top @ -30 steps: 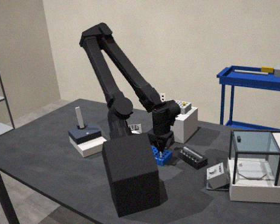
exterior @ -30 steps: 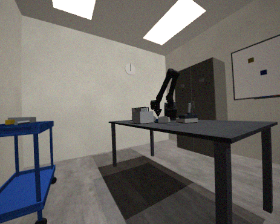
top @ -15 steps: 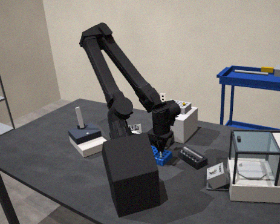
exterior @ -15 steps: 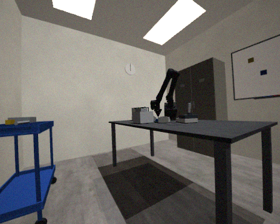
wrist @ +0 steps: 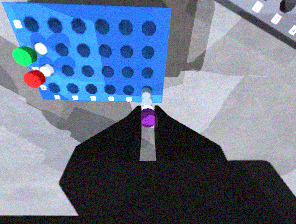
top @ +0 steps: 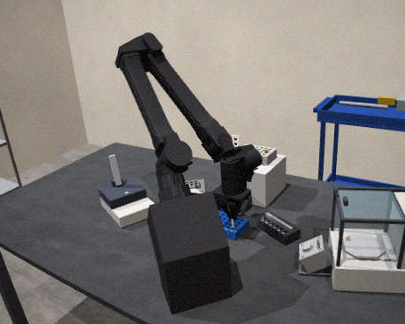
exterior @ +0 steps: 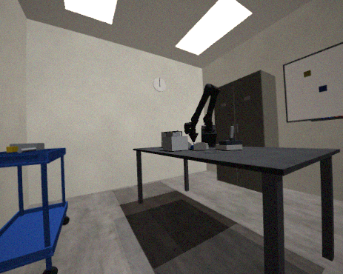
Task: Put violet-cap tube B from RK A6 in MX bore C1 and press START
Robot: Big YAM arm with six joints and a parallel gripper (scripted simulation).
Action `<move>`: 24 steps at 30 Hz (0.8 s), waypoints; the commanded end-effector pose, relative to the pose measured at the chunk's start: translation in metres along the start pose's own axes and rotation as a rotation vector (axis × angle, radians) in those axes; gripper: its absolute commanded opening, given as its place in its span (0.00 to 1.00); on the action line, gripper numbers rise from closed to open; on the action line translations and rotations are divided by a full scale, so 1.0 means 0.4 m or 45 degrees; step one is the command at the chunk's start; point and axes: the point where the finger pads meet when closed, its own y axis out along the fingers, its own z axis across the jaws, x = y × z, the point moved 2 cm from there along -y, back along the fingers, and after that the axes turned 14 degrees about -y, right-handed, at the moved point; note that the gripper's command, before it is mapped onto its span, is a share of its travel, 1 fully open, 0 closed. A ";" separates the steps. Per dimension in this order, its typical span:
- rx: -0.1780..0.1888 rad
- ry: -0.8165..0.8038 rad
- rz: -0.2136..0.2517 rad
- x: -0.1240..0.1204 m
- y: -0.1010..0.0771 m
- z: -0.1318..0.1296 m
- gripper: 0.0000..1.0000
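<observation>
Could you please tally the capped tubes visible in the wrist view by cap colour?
Green cap: 1
Red cap: 1
Violet cap, on the tube held in the end effector: 1
Total: 3

Three capped tubes show in the wrist view: one violet-capped tube [wrist: 147, 116], one green-capped tube [wrist: 23, 55] and one red-capped tube [wrist: 34, 78]. One blue rack [wrist: 125, 30] has twenty-four bores, four rows of six.
</observation>
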 end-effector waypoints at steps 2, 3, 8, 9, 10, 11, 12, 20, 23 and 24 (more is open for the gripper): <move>-0.026 -0.028 -0.029 0.026 -0.029 -0.031 0.09; -0.027 -0.028 -0.029 0.027 -0.033 -0.031 0.09; -0.028 -0.029 -0.029 0.027 -0.055 -0.032 0.09; -0.029 -0.031 -0.030 0.030 -0.060 -0.033 0.09; -0.029 -0.031 -0.030 0.030 -0.064 -0.033 0.09; -0.030 -0.032 -0.030 0.030 -0.069 -0.034 0.09; -0.030 -0.032 -0.030 0.030 -0.069 -0.034 0.09; -0.030 -0.031 -0.028 0.028 -0.096 -0.032 0.09; -0.009 -0.029 -0.010 0.017 -0.086 -0.020 0.09; 0.002 -0.025 0.000 0.012 -0.081 -0.016 0.09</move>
